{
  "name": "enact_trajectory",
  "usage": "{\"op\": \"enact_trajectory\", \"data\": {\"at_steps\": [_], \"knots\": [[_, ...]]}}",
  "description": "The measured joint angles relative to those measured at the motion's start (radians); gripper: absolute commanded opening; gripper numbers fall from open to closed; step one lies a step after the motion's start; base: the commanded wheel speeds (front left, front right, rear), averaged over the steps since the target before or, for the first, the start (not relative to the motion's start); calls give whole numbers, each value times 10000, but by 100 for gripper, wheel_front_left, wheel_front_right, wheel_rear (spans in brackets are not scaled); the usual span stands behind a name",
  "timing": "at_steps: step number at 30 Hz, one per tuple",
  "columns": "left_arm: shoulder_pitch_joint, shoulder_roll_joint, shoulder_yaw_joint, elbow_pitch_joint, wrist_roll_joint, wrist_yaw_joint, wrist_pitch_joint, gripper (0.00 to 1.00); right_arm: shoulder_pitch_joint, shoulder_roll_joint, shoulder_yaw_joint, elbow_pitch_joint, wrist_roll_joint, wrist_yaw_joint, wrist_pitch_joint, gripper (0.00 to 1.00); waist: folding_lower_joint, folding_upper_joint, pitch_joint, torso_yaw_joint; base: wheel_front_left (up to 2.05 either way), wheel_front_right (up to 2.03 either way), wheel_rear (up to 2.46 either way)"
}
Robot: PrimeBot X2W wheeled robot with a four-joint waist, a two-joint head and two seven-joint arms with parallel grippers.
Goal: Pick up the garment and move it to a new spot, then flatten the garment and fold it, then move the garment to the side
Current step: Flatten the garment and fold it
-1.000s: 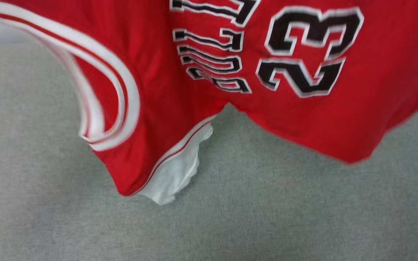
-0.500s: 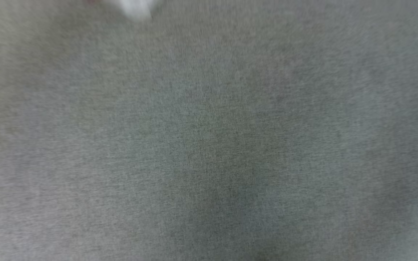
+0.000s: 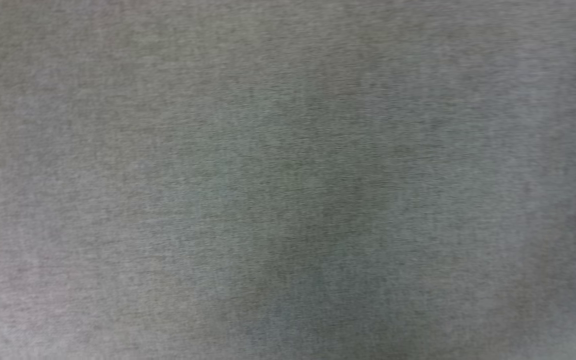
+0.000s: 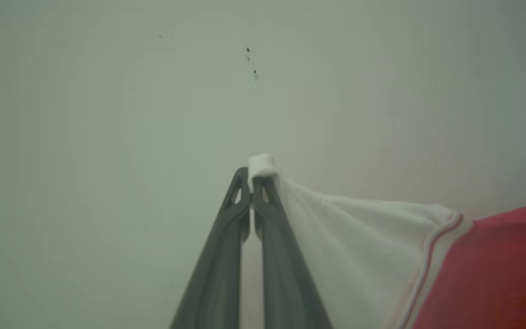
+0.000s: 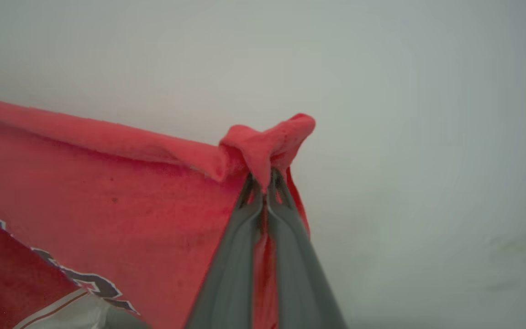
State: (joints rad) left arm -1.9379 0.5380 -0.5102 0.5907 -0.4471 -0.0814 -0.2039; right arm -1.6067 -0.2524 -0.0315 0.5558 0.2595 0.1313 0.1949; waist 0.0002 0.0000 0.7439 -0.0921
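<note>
1. Left claw (image 4: 250, 176): clenched. My two dark fingers meet at the tips and pinch a small wad of white cloth, which pokes out just past them. The wad belongs to the white part (image 4: 359, 237) of the garment (image 4: 500, 269). In the left wrist view the white cloth spreads from the grip point toward the lower right. There it meets the striped trim (image 4: 432, 265), and the red body lies beyond that.

2. Right claw (image 5: 265, 179): clenched. My fingers are pressed together on a bunched fold of the red cloth, which curls over the tips. In the right wrist view a folded red edge runs from this grip point to the left. The red panel hangs below that edge.

3. Print (image 5: 85, 283): a black figure outlined in white at the lower left of the right wrist view. It is partly cut off and not legible.

4. Garment location: held at two points, one in each claw, with the cloth running between them. Whether any part rests on something I cannot tell.

5. Head view: a grey surface (image 3: 288, 180) with a fine weave, blurred.

6. Both wrist views: a pale backdrop (image 4: 107, 114) lies behind the claws.
</note>
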Motion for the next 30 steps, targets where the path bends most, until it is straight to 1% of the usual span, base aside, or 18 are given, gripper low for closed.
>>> {"op": "enact_trajectory", "data": {"at_steps": [4,8,9,12,17,20,24,27,30], "knots": [[1273,-238,-186,359,-190,-146,-391,0,741,-38,437,568,48,0,-541,0,-1,0,100,280,0,0,0],[3189,-485,-238,378,-431,-148,-546,0,1891,-65,1035,957,222,-2,-965,0,-1,0,-126,425,0,0,0],[3670,-533,-159,293,-523,-88,-554,0,2201,-56,1279,972,443,-2,-984,0,-1,0,-225,450,0,0,0],[5265,-604,102,-387,-579,69,-564,0,3231,-90,1868,922,966,-2,-1089,0,-1,0,-560,502,0,0,0],[8256,-694,395,-1653,-533,343,-566,0,4939,-562,2458,752,1914,-2,-1266,0,-2,0,-1282,579,0,0,0],[10039,-734,372,-2426,-487,560,-577,0,6125,-840,3064,428,2637,2,-1177,0,-2,0,-1846,658,0,0,0],[12220,-520,221,-3112,-604,669,-575,0,7571,-1450,3513,-92,3588,-2,-1195,0,-3,0,-2683,774,0,0,0],[13624,-311,420,-3781,-1078,936,-573,0,8558,-1747,3866,-523,4169,-2,-1254,0,-3,0,-3321,850,0,0,0],[14925,125,598,-4516,-1356,1221,-466,0,9328,-2052,3956,-894,4575,-2,-1289,0,-5,0,-3930,917,0,0,0]]}}
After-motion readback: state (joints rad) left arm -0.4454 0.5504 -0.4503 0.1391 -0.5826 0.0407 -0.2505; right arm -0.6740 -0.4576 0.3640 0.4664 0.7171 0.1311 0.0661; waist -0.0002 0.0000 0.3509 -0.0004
